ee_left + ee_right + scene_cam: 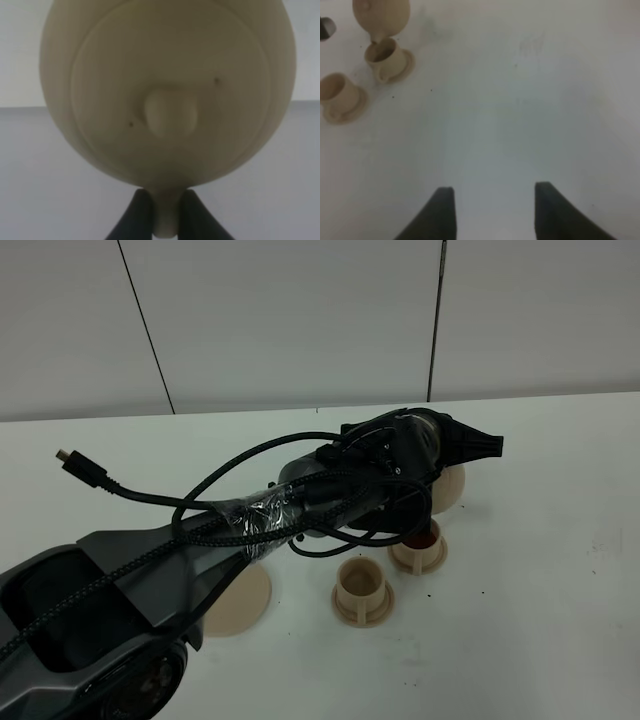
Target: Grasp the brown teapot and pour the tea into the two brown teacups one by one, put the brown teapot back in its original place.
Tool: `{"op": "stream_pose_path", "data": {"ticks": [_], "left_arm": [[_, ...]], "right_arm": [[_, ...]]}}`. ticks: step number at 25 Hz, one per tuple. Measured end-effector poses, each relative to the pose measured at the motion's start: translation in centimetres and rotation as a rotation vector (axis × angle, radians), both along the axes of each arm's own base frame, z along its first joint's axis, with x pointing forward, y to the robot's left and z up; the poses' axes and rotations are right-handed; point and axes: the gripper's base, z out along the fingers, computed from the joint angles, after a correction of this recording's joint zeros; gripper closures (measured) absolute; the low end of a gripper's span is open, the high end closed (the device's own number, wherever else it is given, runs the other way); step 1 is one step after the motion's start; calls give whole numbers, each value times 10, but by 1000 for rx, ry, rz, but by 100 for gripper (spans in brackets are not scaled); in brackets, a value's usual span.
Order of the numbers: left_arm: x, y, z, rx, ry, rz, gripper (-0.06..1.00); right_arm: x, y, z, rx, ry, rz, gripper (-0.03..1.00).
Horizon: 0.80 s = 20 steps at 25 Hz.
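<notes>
The brown teapot [167,90] fills the left wrist view, lid and knob facing the camera. My left gripper [166,220] is shut on its loop handle. From the high view the left arm reaches across the table, and only a bit of the teapot [452,485] shows behind the wrist. It is tilted, with its spout just above the right-hand teacup [418,550], where something dark red shows at the rim. The other teacup [362,590] stands on its saucer to the left of it. The flat tan disc [238,602] lies bare under the arm. My right gripper [495,210] is open above bare table.
A black cable with a loose plug [72,462] loops over the left arm. The right wrist view takes in the teapot [381,15] and both teacups [385,57] [337,92] from a distance. White table [560,620] lies all around.
</notes>
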Motion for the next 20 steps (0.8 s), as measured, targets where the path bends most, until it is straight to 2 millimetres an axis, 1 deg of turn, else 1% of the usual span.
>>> {"op": "stream_pose_path", "data": {"ticks": [20], "left_arm": [[1,-1,1,-5,-22,-14,77]], "right_arm": [[0,0,0,1,0,0,61]]}}
